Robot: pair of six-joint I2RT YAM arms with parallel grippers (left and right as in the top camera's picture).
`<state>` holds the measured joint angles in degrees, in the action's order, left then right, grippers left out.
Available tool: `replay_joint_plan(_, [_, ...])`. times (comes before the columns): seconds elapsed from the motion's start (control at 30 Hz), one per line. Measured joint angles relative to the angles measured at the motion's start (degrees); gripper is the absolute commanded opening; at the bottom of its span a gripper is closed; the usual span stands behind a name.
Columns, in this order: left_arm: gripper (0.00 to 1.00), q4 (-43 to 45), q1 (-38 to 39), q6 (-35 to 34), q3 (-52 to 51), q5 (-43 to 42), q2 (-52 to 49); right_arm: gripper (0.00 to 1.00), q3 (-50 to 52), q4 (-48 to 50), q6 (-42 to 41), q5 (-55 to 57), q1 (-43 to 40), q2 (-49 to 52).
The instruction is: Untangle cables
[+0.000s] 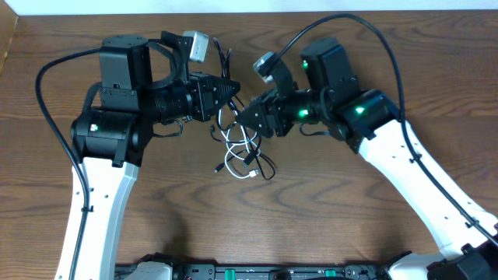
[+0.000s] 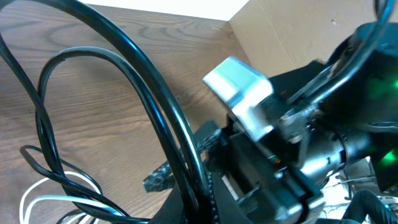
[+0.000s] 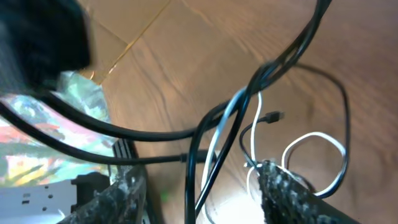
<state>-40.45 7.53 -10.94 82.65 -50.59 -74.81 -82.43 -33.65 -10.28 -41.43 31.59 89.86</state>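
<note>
While the white cord [image 3: 314, 135] and black cord [image 3: 346, 112] lie knotted together just past both claws' tips, the right claw [image 3: 200, 182] hangs spread wide astride their strands, seemingly to pick one out, and the left claw [image 1: 227, 91] hides its grip.

Left wrist view, as I read it from my station: the black cable [image 2: 171, 127] arcs in loops over the wooden worktop [image 2: 99, 137]. The white cable [image 2: 68, 202] lies lower left, with dark cable loops nearby. The right arm [image 2: 323, 149], lit green, carries a pale camera [image 2: 239, 93]. A tan box [image 2: 292, 31] stands behind.
</note>
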Motion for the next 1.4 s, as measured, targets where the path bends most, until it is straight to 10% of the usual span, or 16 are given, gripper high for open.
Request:
replay_joint_plan(0.17, [0.08, 0.02, 0.00, -1.09, 0.00, 0.44, 0.00, 0.01, 0.00, -1.84, 0.28, 0.00, 0.26, 2.47])
replay_joint_plan(0.6, [0.07, -3.21, -7.54, -3.89, -0.02, 1.42, -0.04, 0.01, 0.00, -16.06, -11.58, 37.11, -2.75, 4.07])
replay_joint_plan(1.4, [0.07, -20.46, -14.34, 1.31, -1.75, 13.46, -2.03, 0.01, -0.35, -26.88, -16.33, 48.92, -21.46, 4.24])
